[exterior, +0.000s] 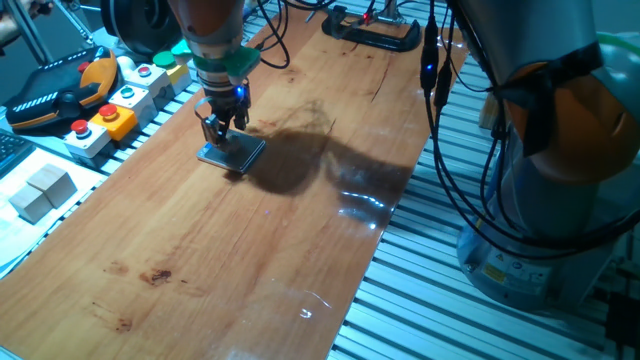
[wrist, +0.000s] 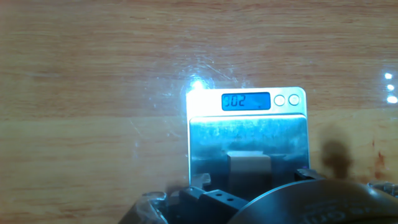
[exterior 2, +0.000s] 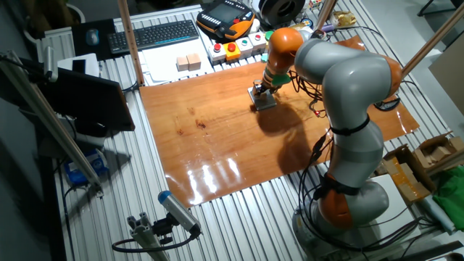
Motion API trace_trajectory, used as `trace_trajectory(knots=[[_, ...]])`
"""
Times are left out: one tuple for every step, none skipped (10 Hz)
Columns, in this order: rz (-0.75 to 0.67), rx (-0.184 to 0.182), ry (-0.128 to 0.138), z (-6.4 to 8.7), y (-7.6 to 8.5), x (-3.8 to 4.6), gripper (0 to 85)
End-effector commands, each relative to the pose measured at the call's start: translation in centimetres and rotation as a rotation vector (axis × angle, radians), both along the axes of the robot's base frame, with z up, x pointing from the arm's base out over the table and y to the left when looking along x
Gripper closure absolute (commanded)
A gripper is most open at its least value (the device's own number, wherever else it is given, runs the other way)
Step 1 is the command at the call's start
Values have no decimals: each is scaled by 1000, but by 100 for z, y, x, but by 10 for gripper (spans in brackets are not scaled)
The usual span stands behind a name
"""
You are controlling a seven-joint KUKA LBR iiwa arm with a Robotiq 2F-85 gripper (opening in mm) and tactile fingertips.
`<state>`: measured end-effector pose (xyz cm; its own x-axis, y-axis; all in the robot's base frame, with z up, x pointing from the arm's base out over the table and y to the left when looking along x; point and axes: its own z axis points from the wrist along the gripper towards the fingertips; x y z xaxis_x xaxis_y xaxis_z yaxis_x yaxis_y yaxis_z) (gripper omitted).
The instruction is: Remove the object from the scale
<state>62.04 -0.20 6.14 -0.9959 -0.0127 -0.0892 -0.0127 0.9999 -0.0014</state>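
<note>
1. looking from one fixed view, the tool (exterior: 222, 128) hangs straight down over the scale (exterior: 232, 153), which lies flat on the wooden tabletop (exterior: 250, 260) near its 11 o'clock corner. the fingertips sit right at the plate. the object is hidden behind them here, so i cannot tell from this view whether it is gripped. button boxes (exterior: 110, 110) and pale blocks (exterior: 42, 190) stand off the tabletop at 9 to 10 o'clock, apart from the scale. judgement: a straight vertical lift keeps the tool clear of them.

2. looking from the other fixed view, the arm bends over the far edge of the tabletop (exterior 2: 239, 145), and the tool (exterior 2: 259, 91) is low on the scale (exterior 2: 264, 101) toward 1 o'clock. too small to read the jaws or the cube.

3. looking from the hand view, the scale (wrist: 247, 130) fills the centre, its blue display (wrist: 246, 101) lit at 12 o'clock. the object (wrist: 250, 167), a small grey-beige cube, rests on the shiny plate toward 6 o'clock, between the dark fingers (wrist: 200, 198) at either side. the jaws look parted, with a gap to the cube on each side, so nothing is gripped yet. judgement: to do this well, centre the cube between the fingers, close gently without pressing on the plate, then rise straight up so the thin scale is not dragged along.
</note>
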Motion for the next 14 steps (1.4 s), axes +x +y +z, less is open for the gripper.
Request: trace_trajectory(knots=[[0,0,0,-19,1,6,167],[2,0,-2,-35,-3,11,167],[3,2,-2,-45,-3,15,170],[5,5,-2,-49,-1,15,170],[8,4,-2,-56,0,17,173],[11,3,-2,-68,0,21,177],[17,1,-2,-87,1,25,183],[18,0,-2,-104,2,26,187],[20,5,-2,-115,3,28,193],[22,5,-2,-119,3,29,197],[23,5,-2,-120,3,29,203],[25,4,-2,-119,3,29,220],[28,3,0,-119,4,29,237],[28,1,0,-119,4,28,267]])
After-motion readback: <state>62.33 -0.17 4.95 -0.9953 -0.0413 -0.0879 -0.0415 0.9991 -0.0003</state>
